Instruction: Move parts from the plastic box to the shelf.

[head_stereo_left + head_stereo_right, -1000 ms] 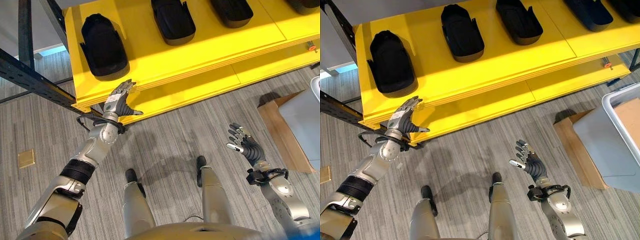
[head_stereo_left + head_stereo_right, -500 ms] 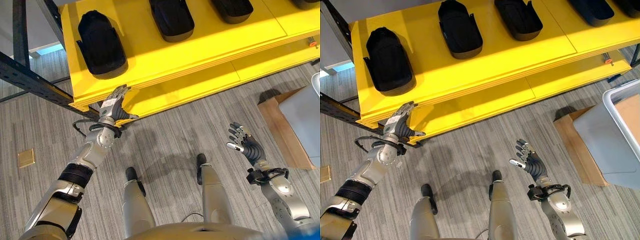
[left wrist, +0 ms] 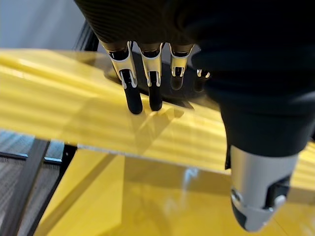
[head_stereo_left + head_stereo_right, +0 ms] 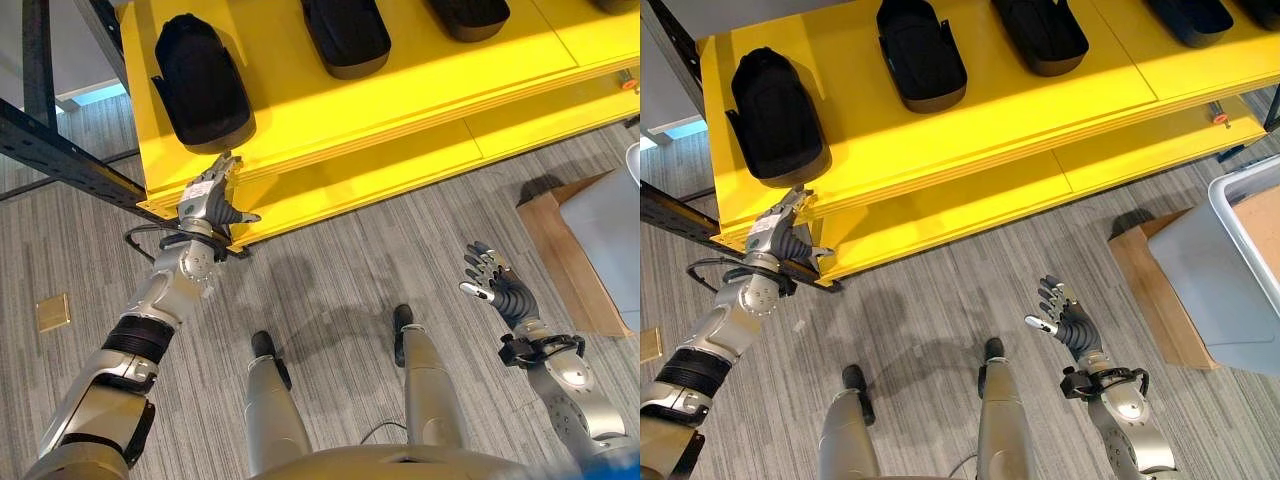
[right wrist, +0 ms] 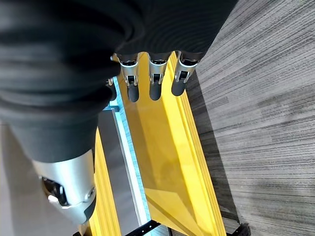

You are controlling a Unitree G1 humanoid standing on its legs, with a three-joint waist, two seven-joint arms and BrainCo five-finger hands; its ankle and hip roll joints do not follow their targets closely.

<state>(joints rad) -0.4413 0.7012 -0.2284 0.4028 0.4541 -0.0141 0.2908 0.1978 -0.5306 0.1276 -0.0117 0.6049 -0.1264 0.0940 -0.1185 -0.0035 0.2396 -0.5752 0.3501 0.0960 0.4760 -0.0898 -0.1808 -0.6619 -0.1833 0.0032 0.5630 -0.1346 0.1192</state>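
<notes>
Left eye view: I have the yellow shelf as my landmark. Several black parts sit on its top board; the nearest part lies at the shelf's left end, just above my left hand. That hand hangs at the shelf's front edge, under that part, fingers straight and holding nothing. My right hand floats over the floor, well clear of the shelf front, fingers spread and relaxed, empty.

Right eye view: the plastic box stands on the floor off the shelf's right end, a brown cardboard sheet beneath it. I cannot see parts inside it from here.

Left wrist view: straight fingers point along the shelf's top board, with a dark shape behind them, likely the nearest part. Nothing between fingers and thumb.

Right wrist view: fingers extended, nothing held; beyond them the shelf's yellow boards run lengthwise beside the grey floor.

Judgement: both hands are free, but the left is still going to the nearest part, to adjust it. After that I'd draw the left hand back from the shelf edge before turning, so it doesn't clip the board or nudge the placed part, then face the box squarely and reach with the right hand, which is nearer.
</notes>
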